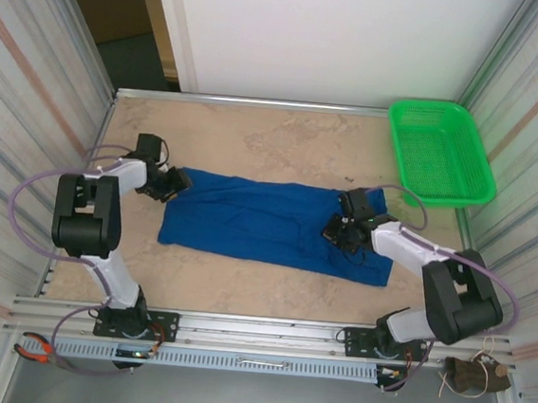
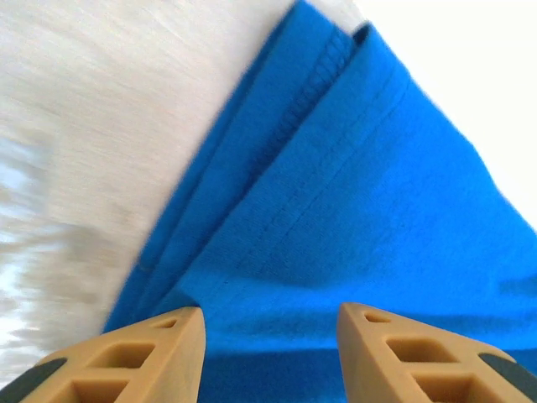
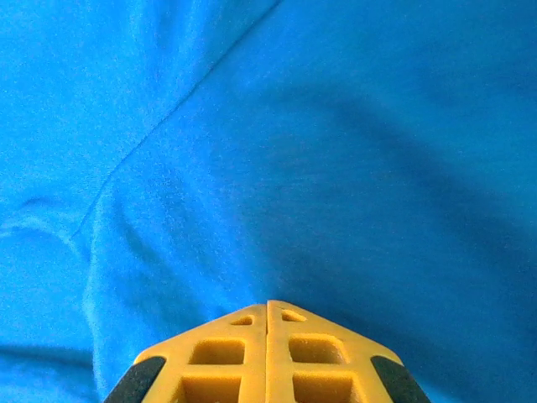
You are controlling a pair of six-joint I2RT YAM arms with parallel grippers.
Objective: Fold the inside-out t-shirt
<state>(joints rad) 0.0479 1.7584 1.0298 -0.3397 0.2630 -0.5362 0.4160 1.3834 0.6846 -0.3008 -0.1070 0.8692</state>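
The inside-out t-shirt (image 1: 267, 222) lies on the table as a long royal-blue strip running left to right. My left gripper (image 1: 170, 184) sits at the strip's left end. In the left wrist view its tan fingers stand apart over the shirt (image 2: 361, 185), by a stitched hem, so the left gripper (image 2: 270, 312) is open. My right gripper (image 1: 338, 229) rests on the strip's right part. In the right wrist view the right gripper (image 3: 268, 304) is shut, its yellow fingertips pressed together against the blue cloth (image 3: 336, 151), and I see no cloth between them.
A green mesh basket (image 1: 441, 151) stands at the back right corner. The sandy tabletop (image 1: 256, 138) is walled on the left, right and back. Red-handled pliers (image 1: 33, 350) lie on the front rail at the left.
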